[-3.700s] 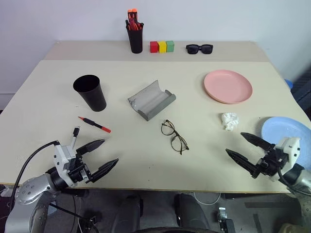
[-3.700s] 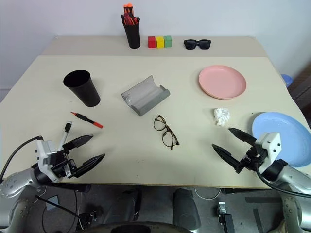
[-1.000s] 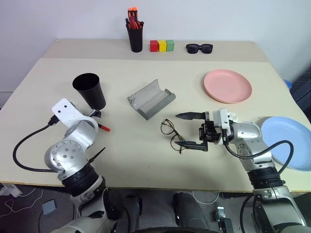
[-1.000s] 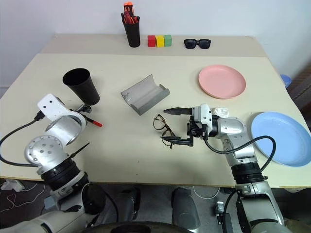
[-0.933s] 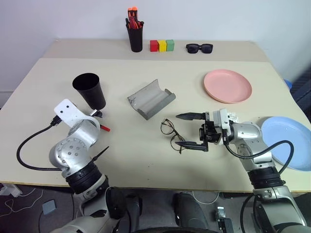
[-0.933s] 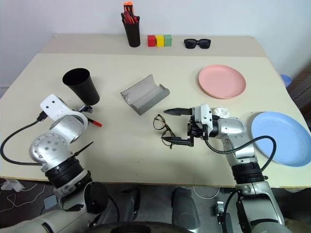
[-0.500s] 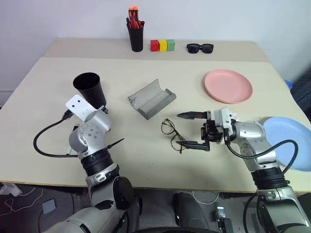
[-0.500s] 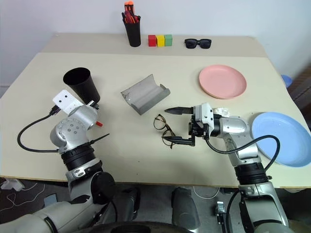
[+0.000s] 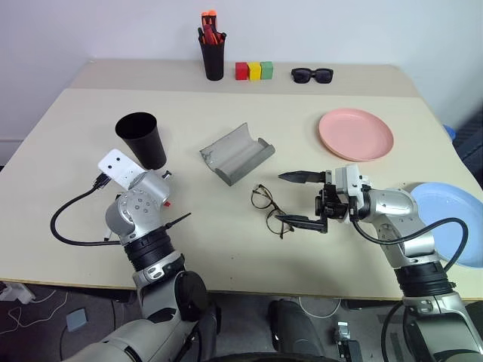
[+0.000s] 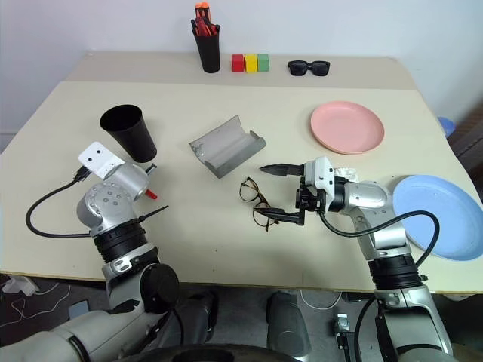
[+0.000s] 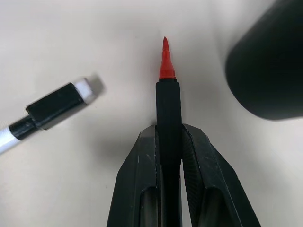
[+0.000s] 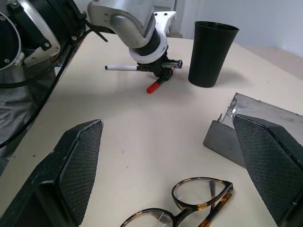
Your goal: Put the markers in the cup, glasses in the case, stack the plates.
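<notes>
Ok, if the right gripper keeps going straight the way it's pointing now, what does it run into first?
Most likely the left arm; the thin wire-frame glasses, lying on the table just ahead, are below the open right gripper's fingers. Near the same line sits the tall black tapered cup; depth is hard to judge.

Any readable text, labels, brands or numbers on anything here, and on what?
None. The marker, cup, case, plates, blocks and pen holder show no legible writing in any view.
</notes>
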